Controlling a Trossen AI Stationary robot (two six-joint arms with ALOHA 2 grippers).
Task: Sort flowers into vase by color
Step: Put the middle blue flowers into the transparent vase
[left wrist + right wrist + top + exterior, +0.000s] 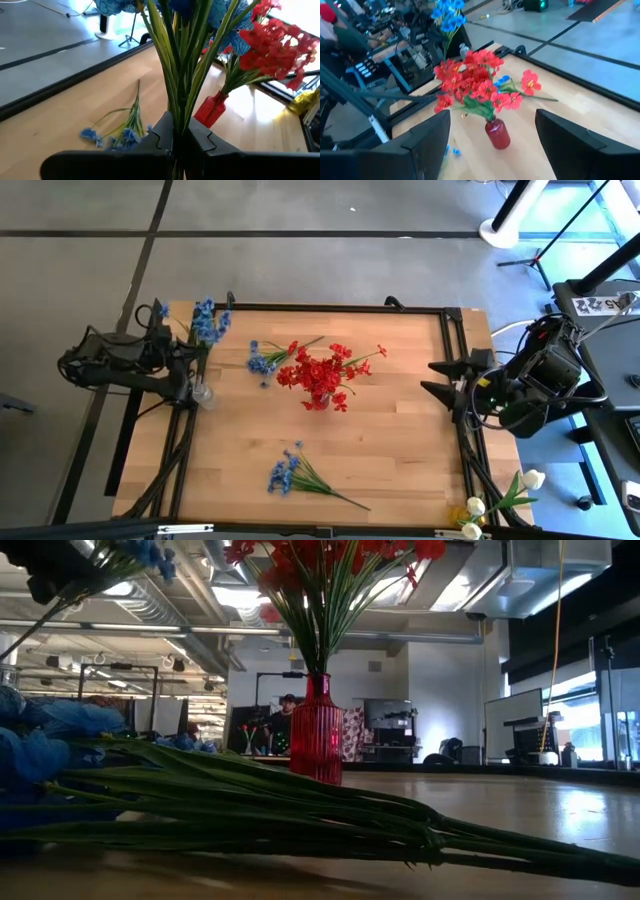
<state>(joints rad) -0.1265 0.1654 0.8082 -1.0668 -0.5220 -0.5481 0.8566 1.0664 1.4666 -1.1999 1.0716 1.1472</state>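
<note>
A red ribbed vase (318, 400) stands mid-table with a bunch of red flowers (325, 368) in it. A blue sprig (262, 360) lies beside it, and another blue sprig (288, 476) lies near the front edge. My left gripper (197, 370), at the table's left edge, is shut on a bunch of blue flowers (206, 320). A small clear vase (203, 393) stands just below it. My right gripper (430, 377) hangs open by the right edge, pointing at the red vase (497, 134), with nothing between its fingers. My left gripper pinches several green stems (176, 117) of the blue bunch between its two fingers. The fingers lie across the stems, which rise out of the hold. The blue blooms (227, 22) spread above. The bunch is lifted clear of the table and tilted.
White flowers (495, 502) lie off the table's near right corner. A black frame (330, 307) runs along the table's edges. In the low view the near blue sprig's stems (300, 815) stretch across the foreground. A person (285, 720) sits far behind the table.
</note>
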